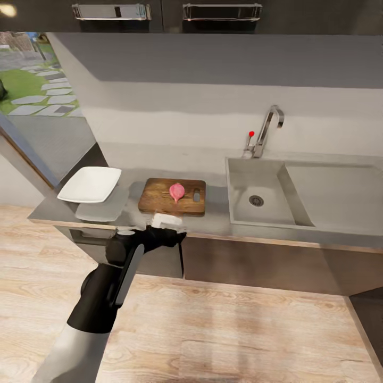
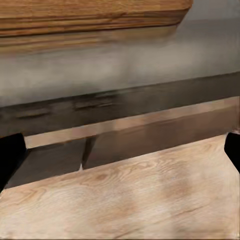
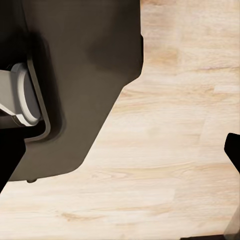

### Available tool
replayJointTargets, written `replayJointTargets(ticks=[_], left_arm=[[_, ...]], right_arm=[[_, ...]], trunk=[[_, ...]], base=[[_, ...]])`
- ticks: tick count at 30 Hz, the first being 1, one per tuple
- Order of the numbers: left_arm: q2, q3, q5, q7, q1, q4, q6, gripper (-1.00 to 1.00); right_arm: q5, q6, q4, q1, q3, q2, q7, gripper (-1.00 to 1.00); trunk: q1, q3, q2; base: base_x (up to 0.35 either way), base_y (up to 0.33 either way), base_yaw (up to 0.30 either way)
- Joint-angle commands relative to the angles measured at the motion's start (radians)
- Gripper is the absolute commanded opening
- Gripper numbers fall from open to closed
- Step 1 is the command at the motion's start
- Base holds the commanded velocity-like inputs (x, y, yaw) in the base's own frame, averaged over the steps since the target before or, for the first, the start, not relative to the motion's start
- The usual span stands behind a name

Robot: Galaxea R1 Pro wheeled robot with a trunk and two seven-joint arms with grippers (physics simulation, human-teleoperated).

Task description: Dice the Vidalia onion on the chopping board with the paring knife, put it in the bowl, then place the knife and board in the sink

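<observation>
- While the pink Vidalia onion point(image 1: 176, 191) rests near the middle of the chopping board point(image 1: 159, 199), the board lies flat on the grey tabletop point(image 1: 213, 213), its oval slot point(image 1: 196, 196) just beside the onion on the sink side.
- To the board's left, near but apart from it, sits the white squarish bowl point(image 1: 90, 184), raised on a pale grey slab at the tabletop's corner.
- To the board's right lies the grey sink point(image 1: 242, 210), its basin holding a round drain point(image 1: 256, 200), with the flat drainboard point(image 1: 335, 194) further right.
- Behind the basin stands the chrome tap point(image 1: 267, 127) with its red knob point(image 1: 251, 133).
- From the head view, the left arm point(image 1: 111, 282) reaches up to the tabletop's front edge, its left hand point(image 1: 169, 219) just before the near edge of the board.
- From the left wrist view, the left hand point(image 2: 120, 150) has its fingers point(image 2: 10, 155) spread well apart, with nothing between them; the board's wooden edge point(image 2: 90, 15) lies beyond, and the light plank floor point(image 2: 130, 195) below.
- From the right wrist view, the right hand point(image 3: 120, 155) likewise has its fingers point(image 3: 232, 147) apart and empty, over the plank floor point(image 3: 165, 150) and beside the robot's dark base point(image 3: 80, 75).
</observation>
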Motion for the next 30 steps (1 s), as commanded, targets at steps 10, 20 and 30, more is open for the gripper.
replayJointTargets(ticks=[10,20,30], left_arm=[[0.021,0.000,0.005,0.000,0.180,-0.011,-0.142,1.00],[0.082,0.001,0.005,0.000,0.446,-0.012,-0.454,1.00],[0.221,0.004,0.003,0.000,0.798,-0.013,-0.969,1.00]], right_arm=[[0.012,-0.024,-0.017,0.000,-0.006,0.001,0.000,1.00],[0.012,-0.052,-0.060,0.000,-0.006,0.000,-0.003,1.00],[-0.018,-0.053,-0.173,0.000,-0.007,-0.001,-0.001,1.00]], trunk=[[0.001,-0.001,-0.002],[0.001,-0.001,-0.002],[0.001,-0.001,-0.002]], base=[[0.000,0.000,0.000],[0.000,0.000,0.000],[0.000,0.000,0.000]])
